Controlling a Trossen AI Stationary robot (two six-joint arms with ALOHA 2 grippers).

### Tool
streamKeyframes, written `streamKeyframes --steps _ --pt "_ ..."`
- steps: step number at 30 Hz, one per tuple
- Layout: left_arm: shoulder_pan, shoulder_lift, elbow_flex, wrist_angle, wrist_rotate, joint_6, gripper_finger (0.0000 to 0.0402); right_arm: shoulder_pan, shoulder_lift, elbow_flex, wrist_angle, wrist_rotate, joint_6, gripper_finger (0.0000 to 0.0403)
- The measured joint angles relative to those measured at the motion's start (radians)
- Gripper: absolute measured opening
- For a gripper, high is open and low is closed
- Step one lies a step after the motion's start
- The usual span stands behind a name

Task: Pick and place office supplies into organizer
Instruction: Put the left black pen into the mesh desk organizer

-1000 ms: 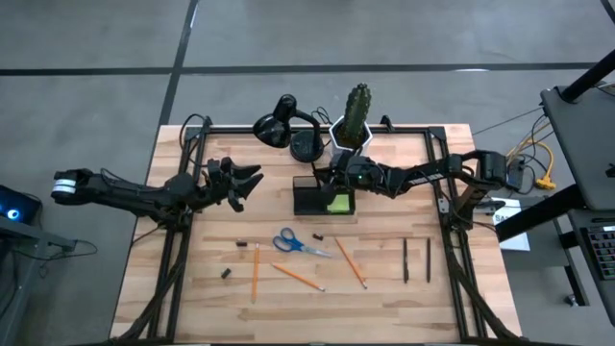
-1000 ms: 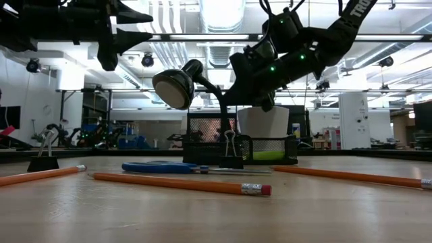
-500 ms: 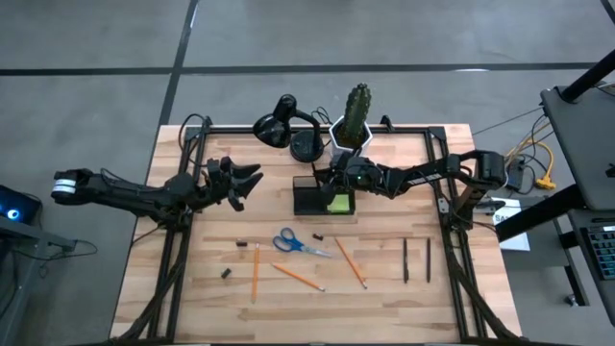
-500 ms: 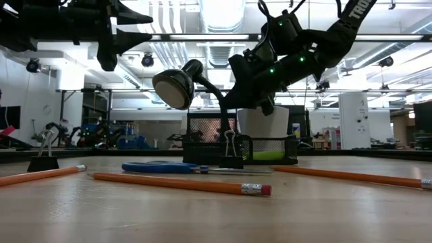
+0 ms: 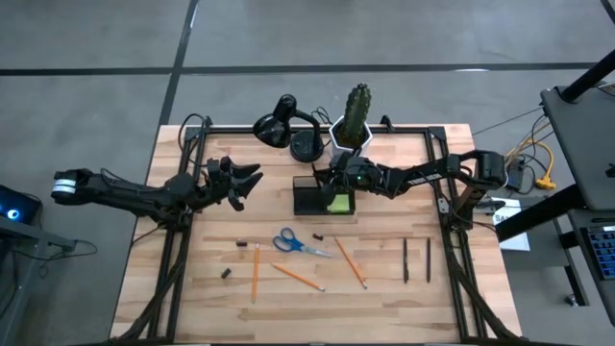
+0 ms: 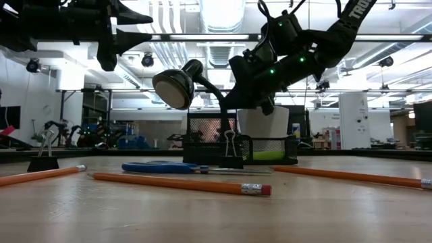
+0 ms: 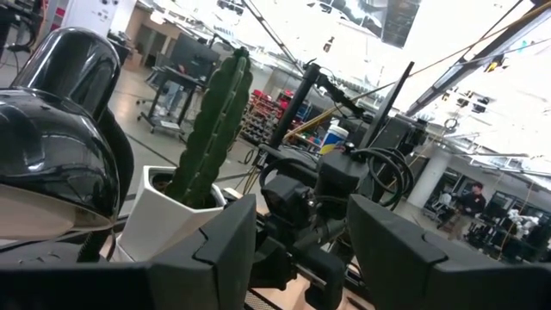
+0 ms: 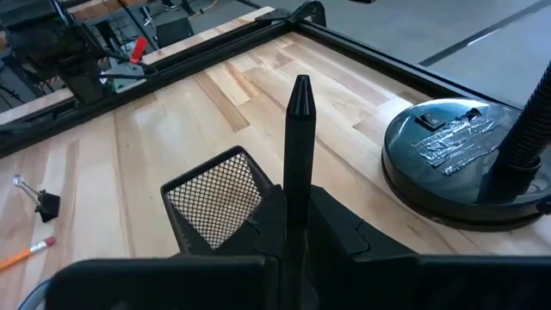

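Note:
The black mesh organizer (image 5: pixel 309 199) stands mid-table with the lime-green pad (image 5: pixel 338 203) in its right part. My right gripper (image 5: pixel 338 178) hovers just above it, shut on a thin dark pen (image 8: pixel 299 129); one mesh compartment (image 8: pixel 215 202) lies below the pen. My left gripper (image 5: pixel 252 178) hangs open in the air to the organizer's left. Flat on the near table lie blue-handled scissors (image 5: pixel 298 242), three orange pencils (image 5: pixel 255 272) (image 5: pixel 298 277) (image 5: pixel 350 261), two dark pens (image 5: pixel 405 259) (image 5: pixel 428 259) and small binder clips (image 5: pixel 240 246). My right gripper pinches the dark pen between its two fingers, on the shaft (image 8: pixel 298 211). The pen stands across the fingers, and its pointed end (image 8: pixel 300 90) sticks up above them. It is lifted clear, above the organizer.
The black desk lamp (image 5: pixel 288 125), with its round base (image 8: pixel 448 159), and the cactus in a white pot (image 5: pixel 357 111) stand right behind the organizer at the far edge. A black frame rail (image 5: pixel 173 259) runs along each side of the table.

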State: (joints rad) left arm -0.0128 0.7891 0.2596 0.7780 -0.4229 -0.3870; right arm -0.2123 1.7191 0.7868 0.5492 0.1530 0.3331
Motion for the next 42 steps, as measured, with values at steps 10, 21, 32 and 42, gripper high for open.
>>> streamKeyframes --steps 10,21,32,42 --pt "0.000 0.001 0.000 0.000 0.001 0.000 0.0168 0.000 0.000 -0.002 -0.050 -0.033 -0.019 0.0020" --pt "0.000 0.002 0.001 0.000 0.002 0.000 0.0168 0.000 0.000 -0.003 -0.056 -0.053 -0.019 0.0020" --pt "0.000 0.002 0.001 0.000 0.001 0.000 0.0168 -0.001 -0.002 -0.002 -0.095 -0.076 0.004 0.0020" --pt "0.000 0.002 0.001 0.000 -0.002 0.000 0.0168 -0.004 -0.003 0.000 -0.110 -0.098 0.004 0.0020"
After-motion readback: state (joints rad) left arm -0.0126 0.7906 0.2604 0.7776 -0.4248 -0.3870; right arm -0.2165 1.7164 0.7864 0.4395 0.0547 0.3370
